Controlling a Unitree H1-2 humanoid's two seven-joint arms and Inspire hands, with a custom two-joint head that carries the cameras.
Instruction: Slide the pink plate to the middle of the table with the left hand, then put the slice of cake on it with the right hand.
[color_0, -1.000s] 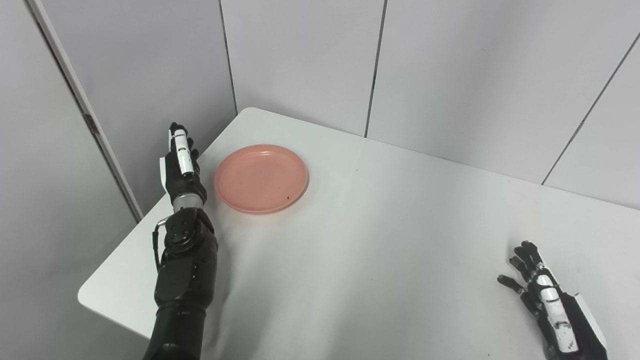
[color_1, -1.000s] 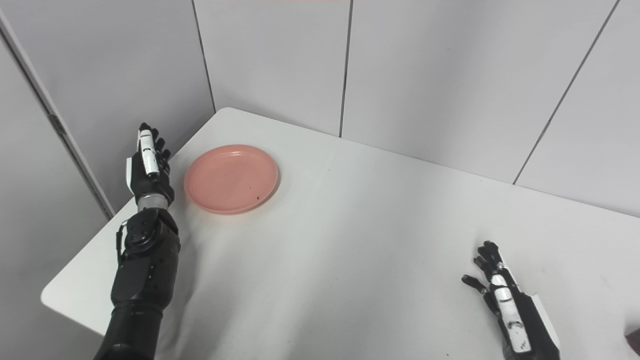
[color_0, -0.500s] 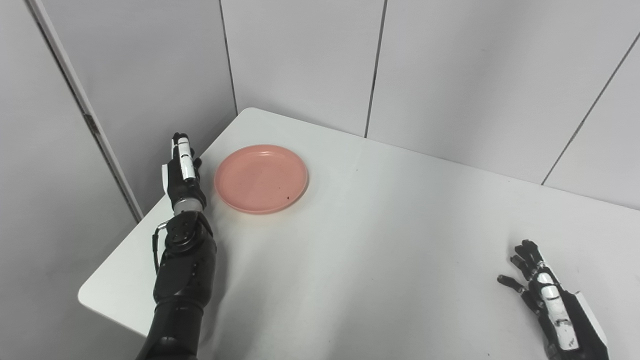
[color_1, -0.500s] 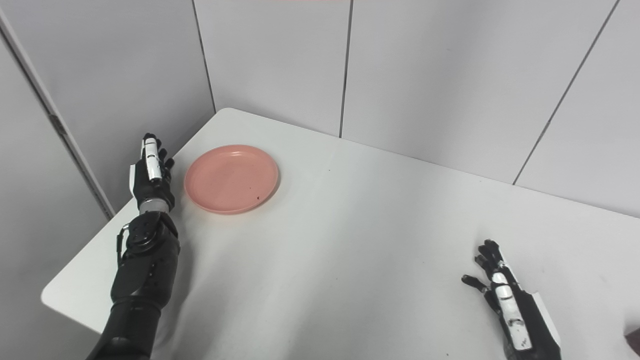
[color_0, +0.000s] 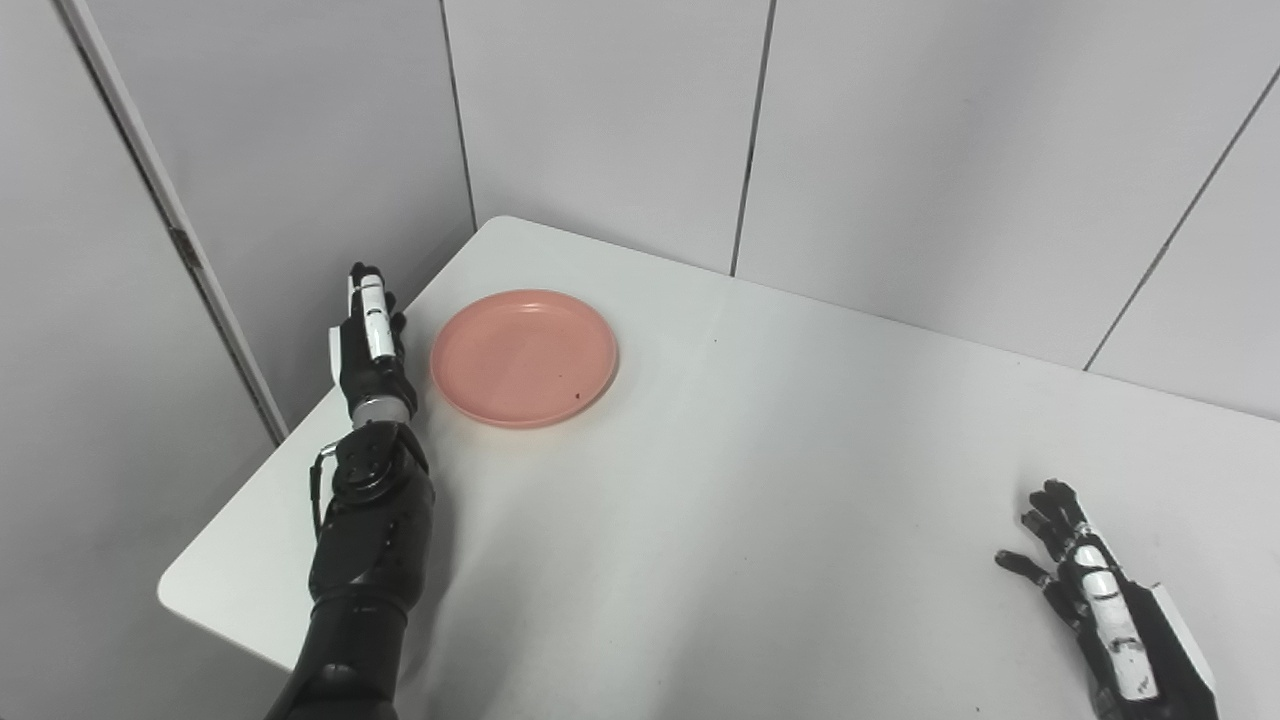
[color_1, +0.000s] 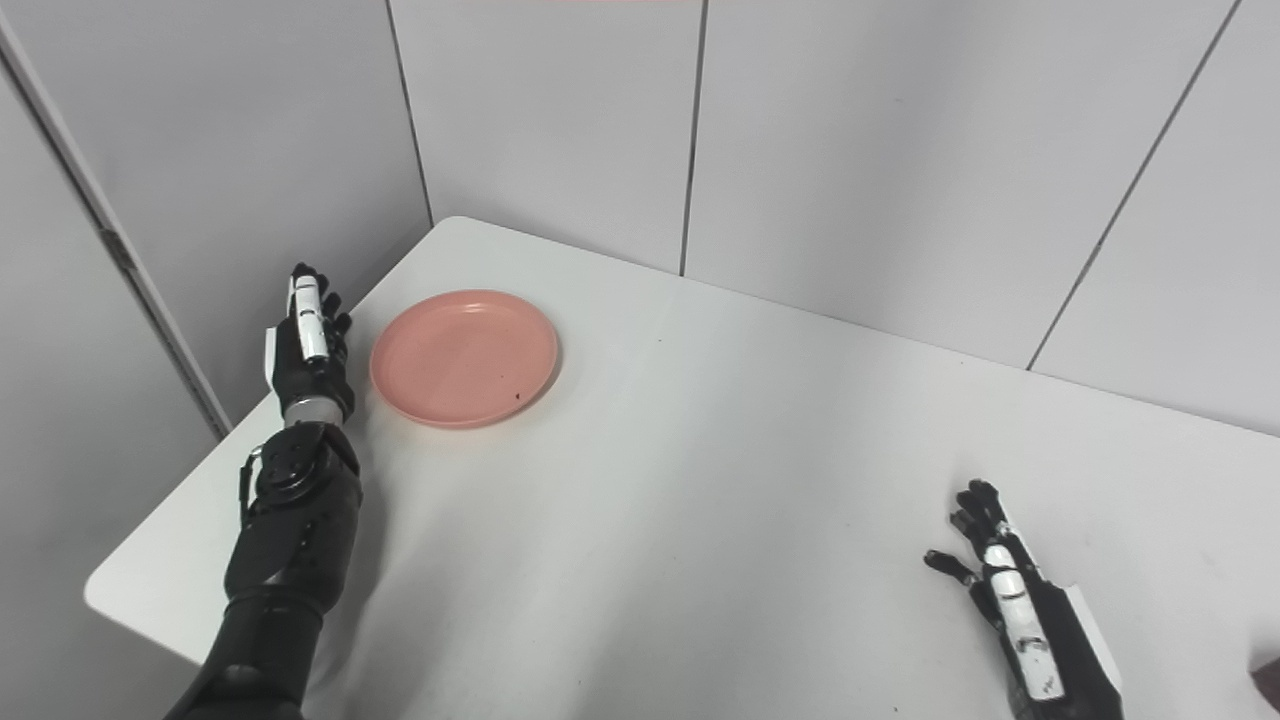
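A round pink plate (color_0: 523, 356) lies flat near the table's far left corner, with nothing on it. My left hand (color_0: 368, 340) stands edge-on just left of the plate at the table's left edge, fingers straight and together, holding nothing; a narrow gap separates it from the rim. My right hand (color_0: 1095, 595) rests open, palm facing left, on the table at the near right. A dark sliver at the right eye view's bottom right edge (color_1: 1270, 672) may be the cake; most of it is out of frame.
The white table (color_0: 760, 500) has a rounded far left corner and a rounded near left corner. Grey wall panels stand close behind it and along its left side.
My left hand has dropped slightly lower and edged a little nearer the plate. The plate and my right hand have not moved.
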